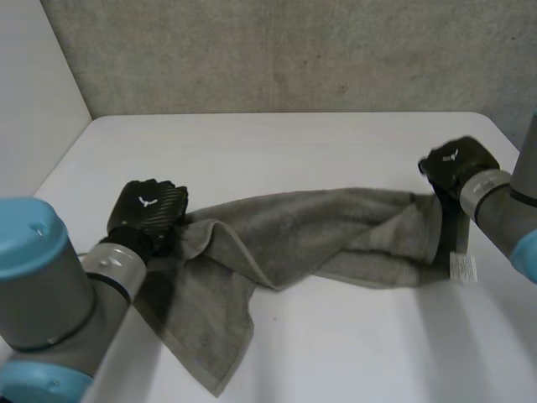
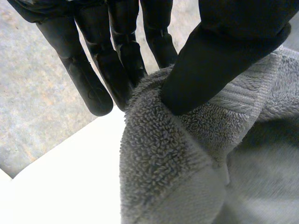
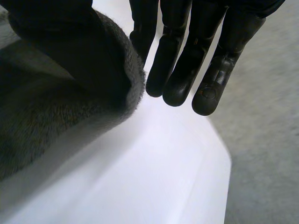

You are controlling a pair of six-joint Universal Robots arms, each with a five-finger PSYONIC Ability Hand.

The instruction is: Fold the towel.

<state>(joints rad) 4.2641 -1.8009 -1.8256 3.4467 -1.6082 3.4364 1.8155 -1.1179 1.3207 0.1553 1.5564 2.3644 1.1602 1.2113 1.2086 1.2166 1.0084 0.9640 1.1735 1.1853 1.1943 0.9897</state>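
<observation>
Biggest worry here is the towel (image 1: pixel 294 231) slipping out on one side. The left hand (image 1: pixel 147 210) has its thumb (image 2: pixel 210 70) pressed onto the hem and pinches the cloth against the fingers (image 2: pixel 88 79) behind it, which looks solid. The right hand (image 1: pixel 457 164) seems to pinch only a thin bit of the other end between its thumb and straight fingers (image 3: pixel 182 70), so a quick pull could strip it free. Also, the cloth is bunched up in the middle, so any fold made now would probably trap that twist and come out lopsided. The towel itself is grey terry, thick and loopy with a flat woven band near the hem. It stretches across the white table (image 1: pixel 336 336) between the two hands, with one loose corner trailing toward the near edge by the left arm and a small white label (image 1: pixel 463 267) sticking out below the right hand.
</observation>
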